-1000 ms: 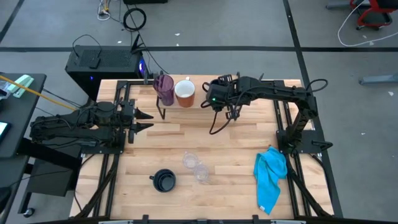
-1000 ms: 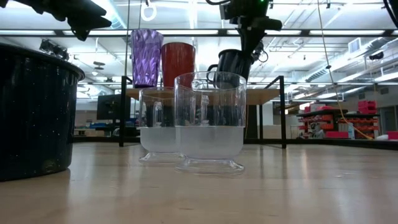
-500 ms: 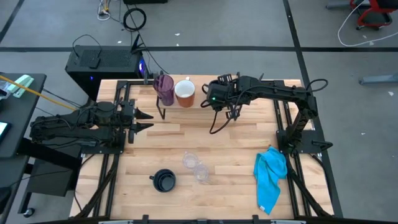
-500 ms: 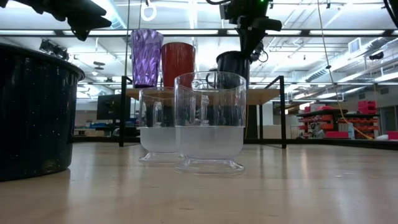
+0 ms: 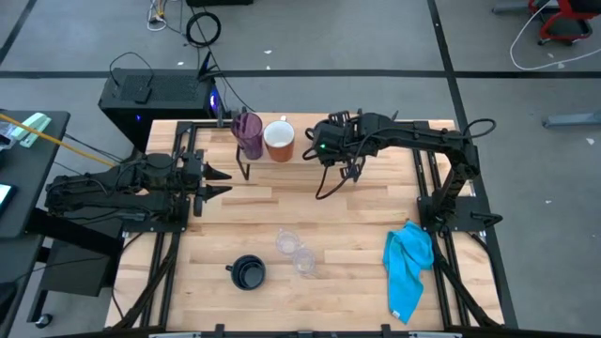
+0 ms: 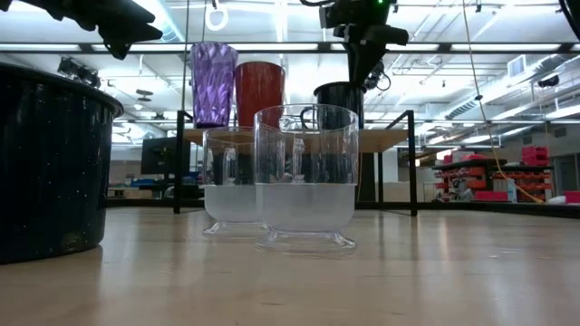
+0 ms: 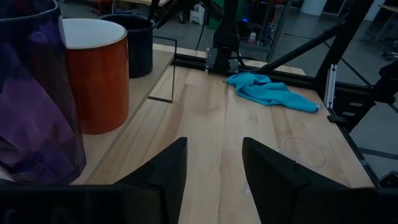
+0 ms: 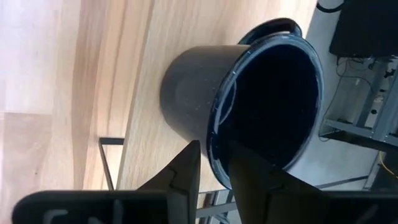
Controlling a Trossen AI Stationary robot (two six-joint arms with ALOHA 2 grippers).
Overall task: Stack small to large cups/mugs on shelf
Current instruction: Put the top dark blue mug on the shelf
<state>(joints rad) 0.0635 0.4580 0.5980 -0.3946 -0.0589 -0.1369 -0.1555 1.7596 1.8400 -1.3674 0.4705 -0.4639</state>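
Right wrist view: black mug's (image 8: 249,106) rim sits between right pincer's (image 8: 212,163) slightly spread fingers.

We see a wooden tabletop (image 5: 357,221) of pale planks carrying a low shelf (image 5: 376,143) along its far edge, a light wood plank on thin black legs. On the shelf stand a purple tumbler (image 5: 249,132), an orange-brown mug with a white inside (image 5: 279,140) just beside it, and a black mug (image 6: 338,101) further along. On the tabletop itself rest a second black mug (image 5: 248,272), two clear cups (image 5: 296,252) touching each other, and a blue cloth (image 5: 408,268) near the right edge.
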